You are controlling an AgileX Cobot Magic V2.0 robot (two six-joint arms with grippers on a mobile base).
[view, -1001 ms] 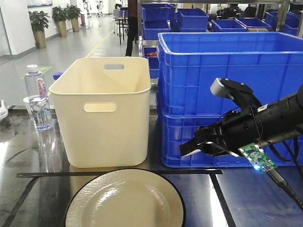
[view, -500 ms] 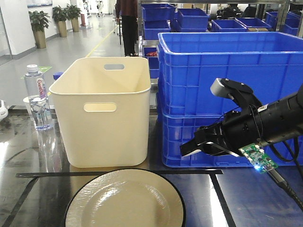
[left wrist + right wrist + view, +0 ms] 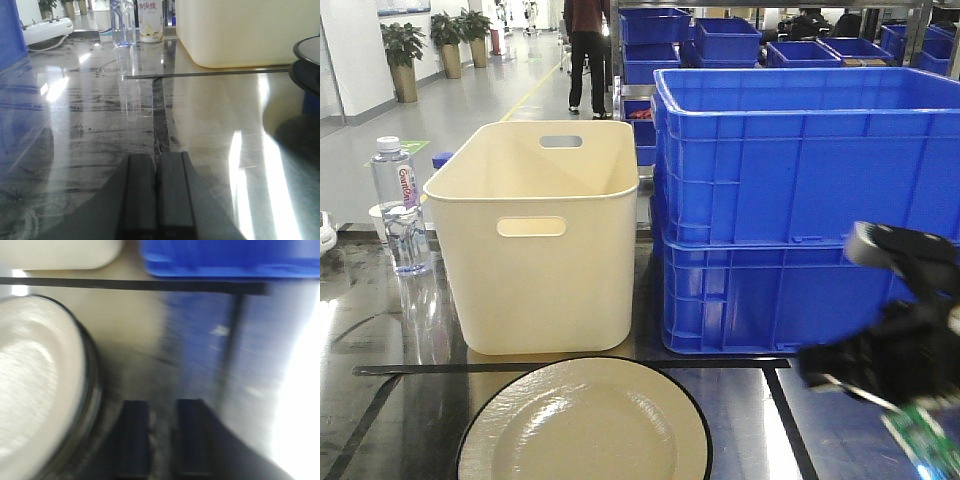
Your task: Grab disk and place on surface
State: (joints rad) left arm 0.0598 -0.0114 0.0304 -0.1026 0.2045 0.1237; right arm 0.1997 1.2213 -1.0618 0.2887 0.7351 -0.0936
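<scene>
The disk (image 3: 585, 425) is a cream plate with a black rim, lying flat at the near edge of the glossy dark surface (image 3: 380, 400). Motion-blurred, my right gripper (image 3: 817, 367) hangs low at the right, a short way right of the disk. In the right wrist view its fingers (image 3: 135, 437) are open with nothing between them, and the disk (image 3: 35, 385) lies just to their left. My left gripper (image 3: 159, 159) is shut and empty well above the surface (image 3: 200, 115). The disk's rim (image 3: 307, 55) shows at that view's right edge.
A cream plastic bin (image 3: 540, 240) stands behind the disk, with two stacked blue crates (image 3: 800, 200) to its right. A water bottle (image 3: 400, 210) stands at the left. Black tape lines (image 3: 570, 367) cross the surface. A person walks in the aisle far behind.
My right arm has swung to the right and downward and is now blurred by motion. The disk, bin and crates have not moved.
</scene>
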